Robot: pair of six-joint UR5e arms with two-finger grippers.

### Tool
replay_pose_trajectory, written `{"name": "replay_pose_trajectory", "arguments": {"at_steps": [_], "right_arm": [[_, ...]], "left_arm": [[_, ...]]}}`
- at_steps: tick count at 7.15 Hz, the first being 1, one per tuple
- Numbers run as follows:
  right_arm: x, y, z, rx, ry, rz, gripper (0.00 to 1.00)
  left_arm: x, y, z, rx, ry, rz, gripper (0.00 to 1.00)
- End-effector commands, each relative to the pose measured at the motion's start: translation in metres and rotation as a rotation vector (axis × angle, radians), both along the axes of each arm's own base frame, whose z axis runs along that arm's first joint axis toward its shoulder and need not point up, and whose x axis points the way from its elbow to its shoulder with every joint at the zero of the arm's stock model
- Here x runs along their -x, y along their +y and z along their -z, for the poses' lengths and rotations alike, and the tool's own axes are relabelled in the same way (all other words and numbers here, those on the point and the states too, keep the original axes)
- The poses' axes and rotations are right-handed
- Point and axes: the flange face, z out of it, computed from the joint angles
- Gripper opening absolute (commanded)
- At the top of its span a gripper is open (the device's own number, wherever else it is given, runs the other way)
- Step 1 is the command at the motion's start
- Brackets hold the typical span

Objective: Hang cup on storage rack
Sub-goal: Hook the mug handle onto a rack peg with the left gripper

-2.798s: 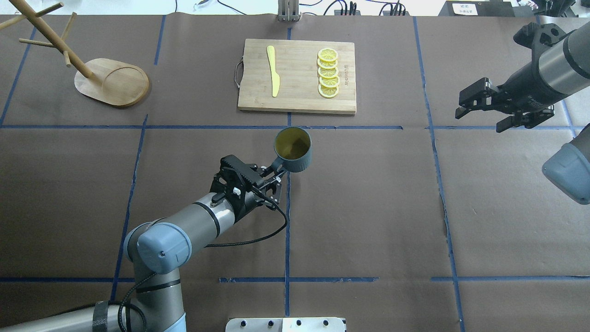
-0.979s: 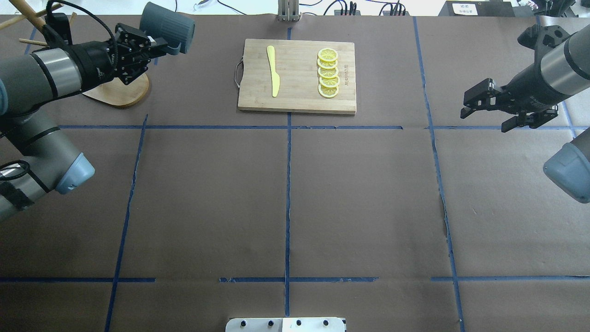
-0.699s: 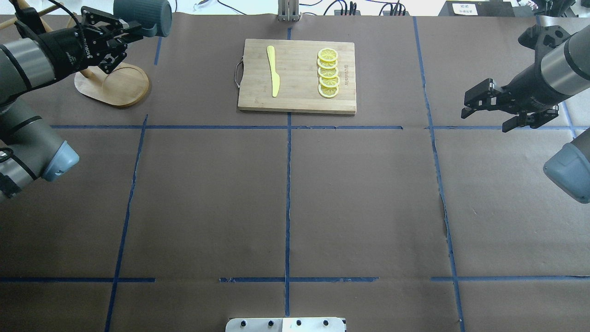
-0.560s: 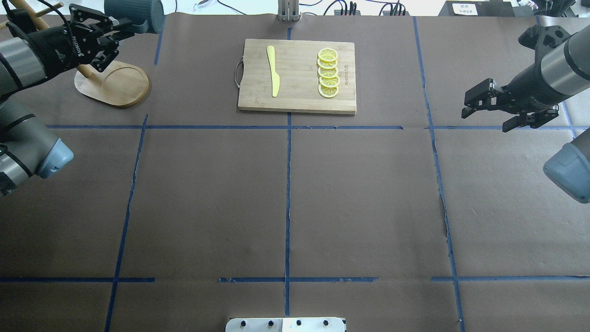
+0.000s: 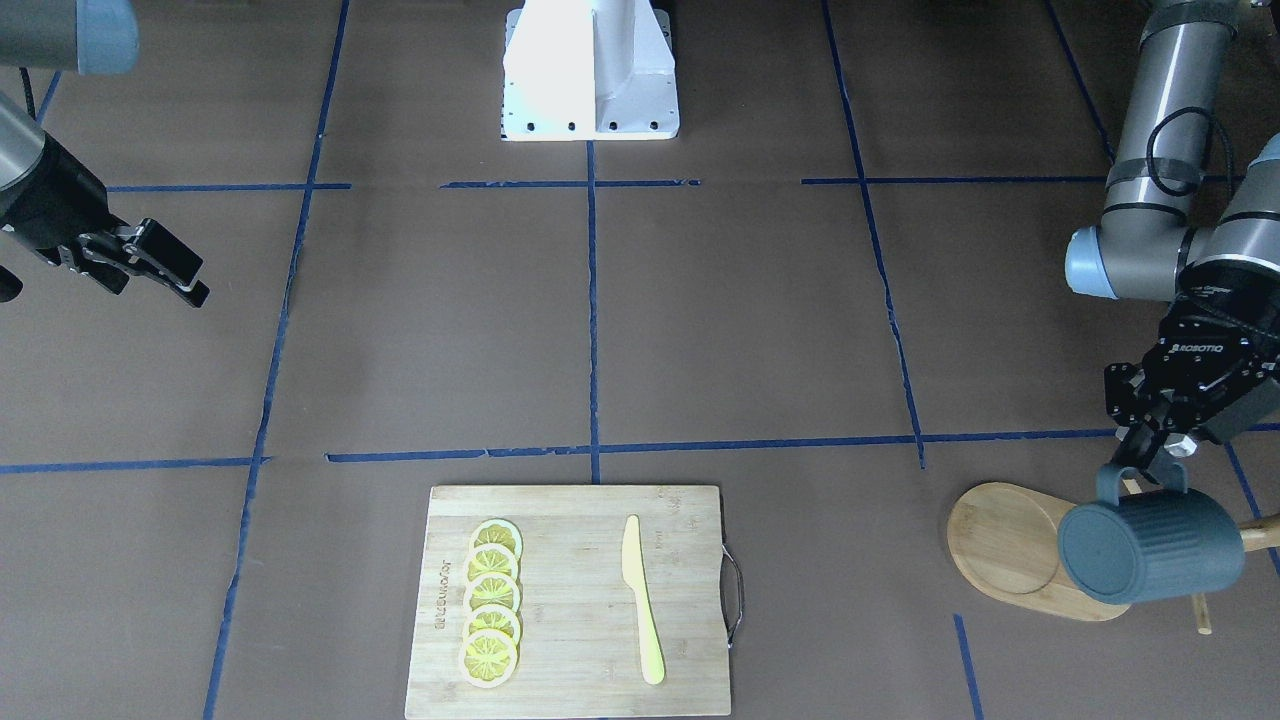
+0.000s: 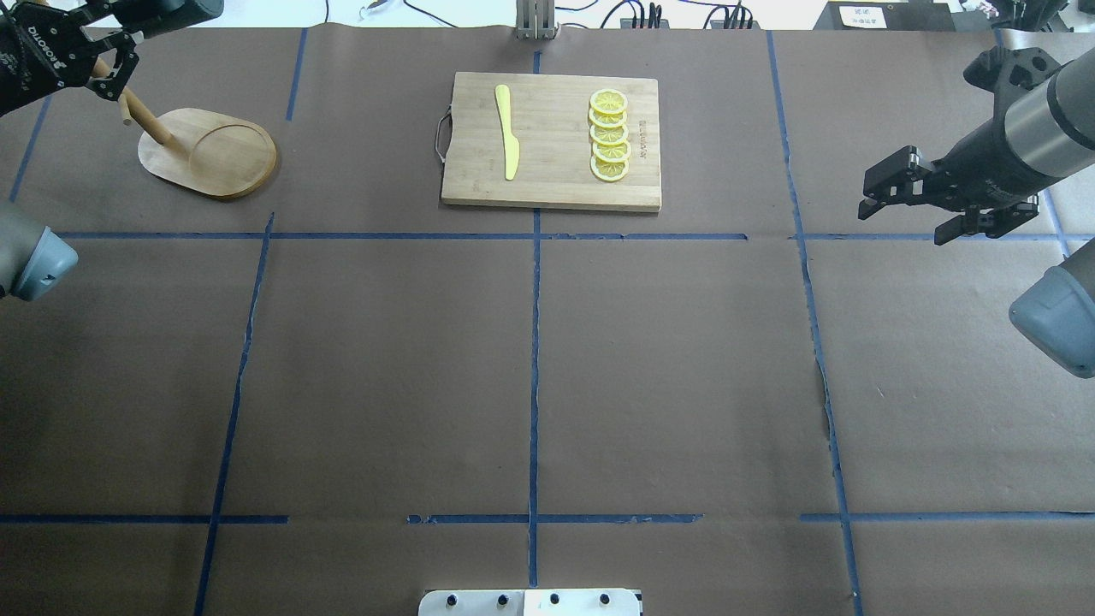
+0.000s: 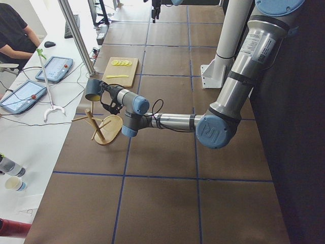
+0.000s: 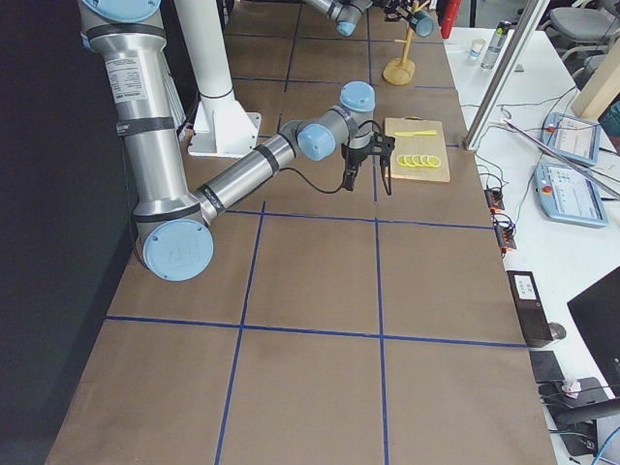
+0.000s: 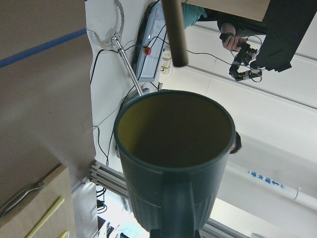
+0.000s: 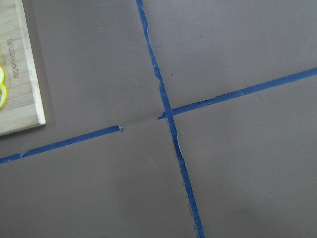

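The dark blue-grey cup (image 5: 1150, 545) lies on its side in the air, its ribbed wall and base toward the front camera. My left gripper (image 5: 1150, 468) is shut on its loop handle and holds it above the bamboo storage rack (image 5: 1005, 548), beside the post and pegs (image 5: 1258, 530). In the left wrist view the cup's yellow mouth (image 9: 173, 130) faces a peg end (image 9: 174, 29) just above it. In the overhead view the cup (image 6: 184, 7) is cut off by the top edge, by the rack's post (image 6: 147, 121). My right gripper (image 6: 920, 205) is open and empty at the far right.
A bamboo cutting board (image 6: 552, 141) with a yellow knife (image 6: 506, 128) and several lemon slices (image 6: 609, 135) lies at the back centre. Blue tape lines cross the brown table cover. Operators' tablets and cables lie beyond the table edge (image 7: 51, 68).
My left gripper lifted the cup from the table's centre to the back left, then moved it further left over the rack. The right arm barely moved.
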Motion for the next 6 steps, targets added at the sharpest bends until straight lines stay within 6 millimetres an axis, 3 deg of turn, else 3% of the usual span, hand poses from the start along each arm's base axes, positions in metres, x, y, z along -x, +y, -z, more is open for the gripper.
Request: {"name": "replay_pose_trajectory", "arguments": {"at_steps": [1,4,6], "right_arm": [[0.0,0.0,0.001,0.0,-0.001,-0.001,1.0],[-0.001,0.001,0.001,-0.001,-0.002,-0.001,1.0],[0.0,0.001,0.002,-0.003,-0.002,-0.001,1.0]], "left_arm": [[0.007,0.004,-0.015,0.022,0.087,-0.02,0.0],[0.013,0.0,-0.032,0.097,0.134,-0.017,0.03],[0.018,-0.001,-0.054,0.122,0.132,-0.01,0.06]]}}
